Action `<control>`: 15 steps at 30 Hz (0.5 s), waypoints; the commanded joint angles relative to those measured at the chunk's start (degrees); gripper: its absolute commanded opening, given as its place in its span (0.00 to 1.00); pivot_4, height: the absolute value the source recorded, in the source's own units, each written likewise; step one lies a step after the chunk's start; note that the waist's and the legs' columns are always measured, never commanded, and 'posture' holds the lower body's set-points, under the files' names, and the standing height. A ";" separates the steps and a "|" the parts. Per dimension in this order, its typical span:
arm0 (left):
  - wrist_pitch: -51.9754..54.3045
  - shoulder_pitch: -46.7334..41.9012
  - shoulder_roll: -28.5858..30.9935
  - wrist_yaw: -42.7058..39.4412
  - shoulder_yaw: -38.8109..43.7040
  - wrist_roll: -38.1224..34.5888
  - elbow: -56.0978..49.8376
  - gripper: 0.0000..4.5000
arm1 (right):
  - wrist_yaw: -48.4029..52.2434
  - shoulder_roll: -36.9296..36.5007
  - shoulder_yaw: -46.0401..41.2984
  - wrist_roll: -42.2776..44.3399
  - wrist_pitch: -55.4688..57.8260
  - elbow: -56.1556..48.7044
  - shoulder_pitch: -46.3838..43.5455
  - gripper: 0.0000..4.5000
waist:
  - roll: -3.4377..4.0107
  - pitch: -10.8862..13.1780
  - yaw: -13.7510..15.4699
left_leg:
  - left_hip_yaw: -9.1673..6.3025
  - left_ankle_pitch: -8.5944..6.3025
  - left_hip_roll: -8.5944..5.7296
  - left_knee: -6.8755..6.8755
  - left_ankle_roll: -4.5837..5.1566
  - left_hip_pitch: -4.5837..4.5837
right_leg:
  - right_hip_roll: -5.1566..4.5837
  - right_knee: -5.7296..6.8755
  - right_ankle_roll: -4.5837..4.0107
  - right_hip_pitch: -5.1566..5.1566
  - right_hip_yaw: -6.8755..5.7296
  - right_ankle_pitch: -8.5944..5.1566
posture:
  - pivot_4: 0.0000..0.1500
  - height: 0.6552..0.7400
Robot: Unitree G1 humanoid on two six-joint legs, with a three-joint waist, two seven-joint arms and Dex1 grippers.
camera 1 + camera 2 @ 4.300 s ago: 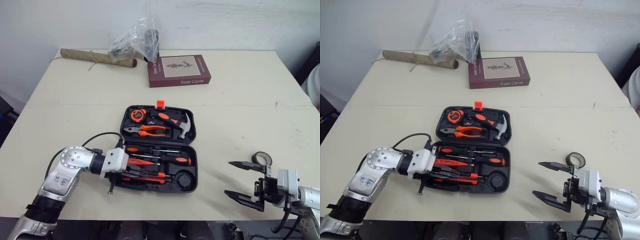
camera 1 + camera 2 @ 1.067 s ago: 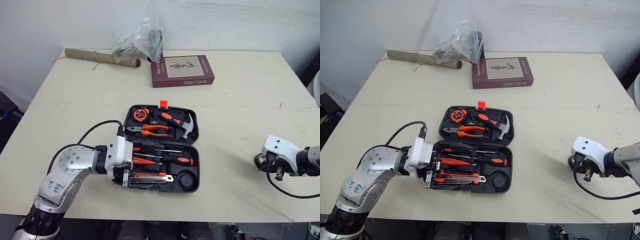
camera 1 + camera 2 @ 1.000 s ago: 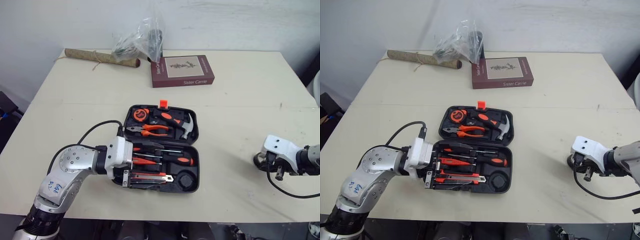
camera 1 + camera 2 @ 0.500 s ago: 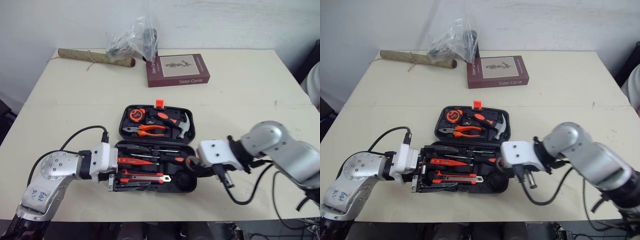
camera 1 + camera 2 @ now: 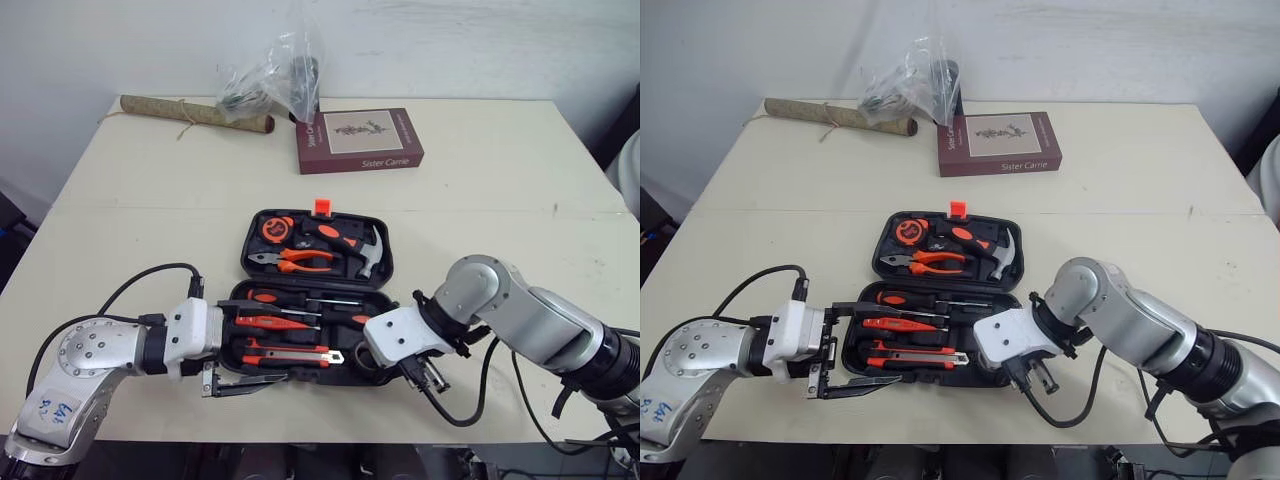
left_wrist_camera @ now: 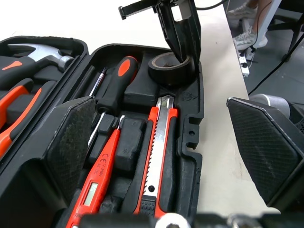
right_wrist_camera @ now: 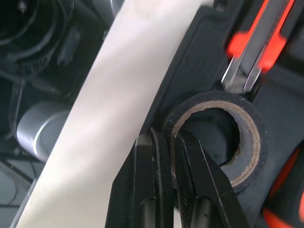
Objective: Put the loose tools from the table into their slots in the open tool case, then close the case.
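Your right gripper [image 7: 164, 137] pinches the tape roll [image 6: 167, 76] by its wall; let go crooked and the tool case [image 6: 197, 142] won't shut; left gripper [image 5: 250, 342] gapes wide

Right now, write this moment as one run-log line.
right gripper: shut on tape roll, at slot | left gripper: open | tool case: open

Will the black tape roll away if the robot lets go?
Unlikely: the tape roll lies flat in the round slot of the case. It seems stiff, round though pinched by the right gripper, and likely light, being hollow.
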 commanded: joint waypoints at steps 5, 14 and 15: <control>0.99 -0.60 0.00 1.08 0.80 -1.40 -2.32 1.00 | 2.97 -1.58 1.99 -5.67 -1.57 1.96 -1.36 0.02 | 0.00 0.00 0.09 | 0.00 0.00 -0.03 0.02 0.01 0.00 | 0.00 0.00 0.00 0.02 -0.07 0.00 | 1.00 1.00; -0.35 0.08 -0.57 1.20 0.73 -0.68 -1.67 1.00 | 4.26 -1.64 2.48 -7.00 0.78 1.91 -1.49 0.11 | -0.03 -0.02 0.08 | -0.01 0.00 -0.03 0.02 0.01 0.01 | -0.02 -0.01 0.00 0.04 -0.06 0.00 | 1.00 1.00; -0.69 0.29 -0.69 1.12 0.74 -0.53 -1.44 1.00 | 5.18 -2.14 2.01 -6.32 0.85 1.53 -1.60 0.16 | -0.03 -0.02 0.09 | -0.01 0.00 -0.03 0.03 0.01 0.01 | -0.02 0.00 0.00 0.04 -0.06 0.00 | 1.00 1.00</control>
